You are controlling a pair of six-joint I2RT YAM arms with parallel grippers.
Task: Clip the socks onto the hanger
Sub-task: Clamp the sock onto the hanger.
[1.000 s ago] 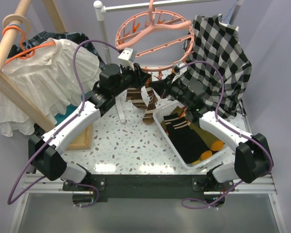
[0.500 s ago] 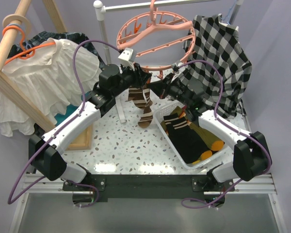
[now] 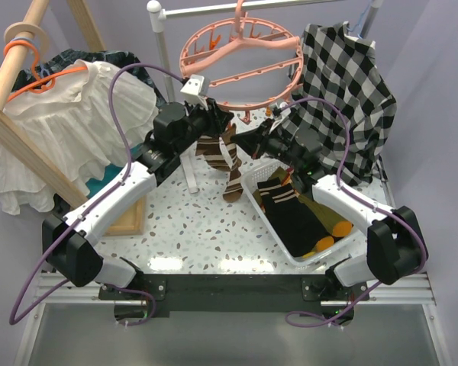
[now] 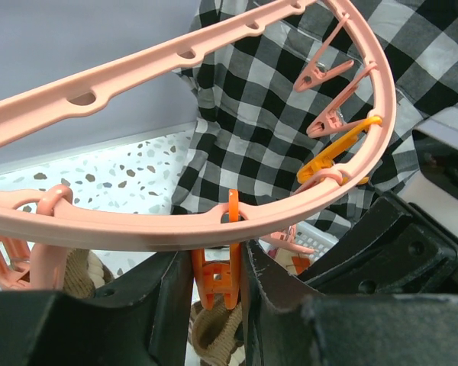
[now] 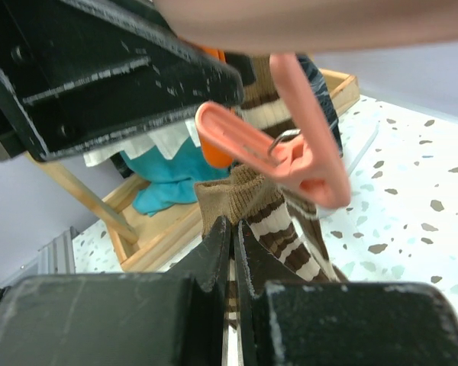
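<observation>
"Where are the socks sitting?"

"Closest to the arms, a white basket (image 3: 255,200) is holding black, striped and olive socks (image 3: 294,217) on the speckled table (image 3: 198,229). A bit farther off, two brown striped socks are hanging in the air under the pink hanger (image 3: 299,62)."

"Who is holding them up?"

"The right claw (image 5: 233,248) is squeezing tight on one sock's top edge. The right wrist camera is showing that. From above, the claw's tips are showing at the edge. A pink clip (image 5: 290,152) is dangling just over the socks."

"And the left claw?"

"The left wrist camera is showing the left claw (image 4: 217,286) pinching an orange clip (image 4: 227,278) from both sides. That clip is hanging from the hanger's ring. Farthest away, the checked shirt (image 4: 252,114) is hanging behind the ring."
</observation>
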